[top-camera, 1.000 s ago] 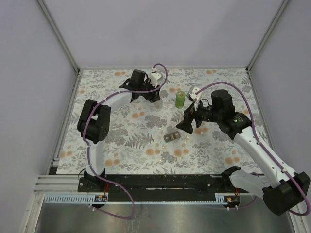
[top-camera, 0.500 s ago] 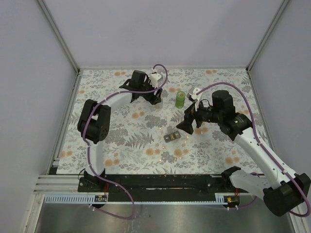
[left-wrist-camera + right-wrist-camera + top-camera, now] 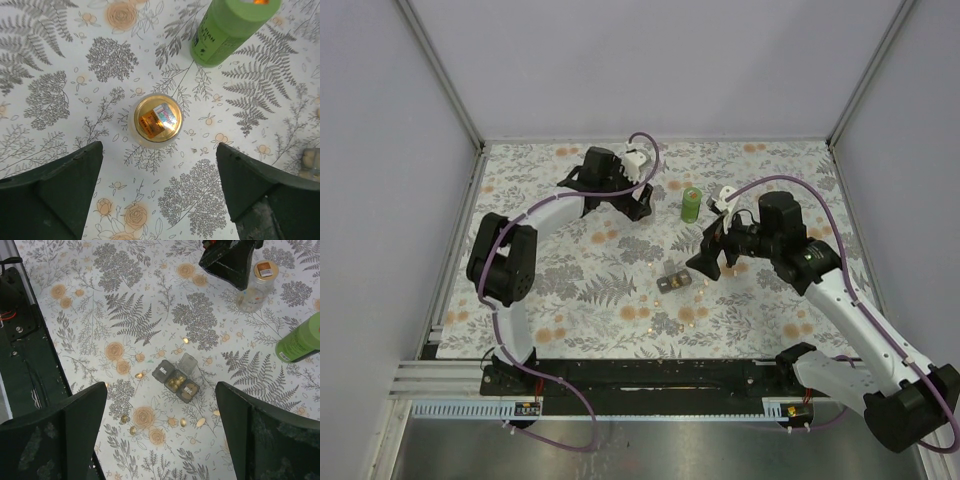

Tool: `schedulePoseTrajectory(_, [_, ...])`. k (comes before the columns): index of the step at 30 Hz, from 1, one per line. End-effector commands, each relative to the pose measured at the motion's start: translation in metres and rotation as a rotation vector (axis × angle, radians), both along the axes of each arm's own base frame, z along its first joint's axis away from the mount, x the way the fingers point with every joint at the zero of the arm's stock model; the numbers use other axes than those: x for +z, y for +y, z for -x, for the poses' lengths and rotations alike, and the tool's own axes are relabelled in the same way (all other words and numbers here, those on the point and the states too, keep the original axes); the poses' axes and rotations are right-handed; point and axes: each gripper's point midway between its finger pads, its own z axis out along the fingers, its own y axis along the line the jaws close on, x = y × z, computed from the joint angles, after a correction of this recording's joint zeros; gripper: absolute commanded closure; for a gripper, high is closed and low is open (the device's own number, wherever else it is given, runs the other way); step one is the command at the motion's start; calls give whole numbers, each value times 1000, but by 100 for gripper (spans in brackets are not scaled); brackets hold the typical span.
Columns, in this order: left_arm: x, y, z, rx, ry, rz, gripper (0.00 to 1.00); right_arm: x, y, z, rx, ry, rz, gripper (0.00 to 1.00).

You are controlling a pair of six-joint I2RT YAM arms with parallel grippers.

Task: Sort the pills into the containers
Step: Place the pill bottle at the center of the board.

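Note:
A small grey pill organiser [image 3: 177, 380] lies mid-table, also in the top view [image 3: 672, 280]. Its middle lid is up over gold pills; the lids either side are down. Loose gold pills [image 3: 123, 418] and cream oval pills [image 3: 201, 422] lie scattered around it. A clear bottle with a gold cap [image 3: 156, 120] stands upright beside a green bottle [image 3: 227, 27]. My left gripper [image 3: 160, 200] hovers open just short of the clear bottle, touching nothing. My right gripper [image 3: 160, 440] hangs open high above the organiser, empty.
The green bottle [image 3: 692, 204] stands between the two arms at the back. Table walls rise at the far and side edges. The black base rail [image 3: 20, 340] runs along the near edge.
My left gripper has opened and let go of the clear bottle, which stays standing, and drawn back a little. The right arm has shifted slightly toward me.

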Motion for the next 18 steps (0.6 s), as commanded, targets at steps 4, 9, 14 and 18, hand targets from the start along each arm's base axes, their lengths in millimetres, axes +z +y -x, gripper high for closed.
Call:
schedulePoseTrajectory(4, [98,19,-7,66,-210,128,1,-5,-10,-13,-45,-78,48,1])
schedulePoseTrajectory(9, [121,42,10,67,-203,154,1,-21,-11,-18,-45,-28,95,1])
schedulePoseTrajectory(14, [120,44,64,-103,-127,124,1,-35,-5,-20,10,30,136,1])
schedulePoseTrajectory(18, [105,47,107,-204,-69,121,1,-42,0,-27,30,63,158,1])
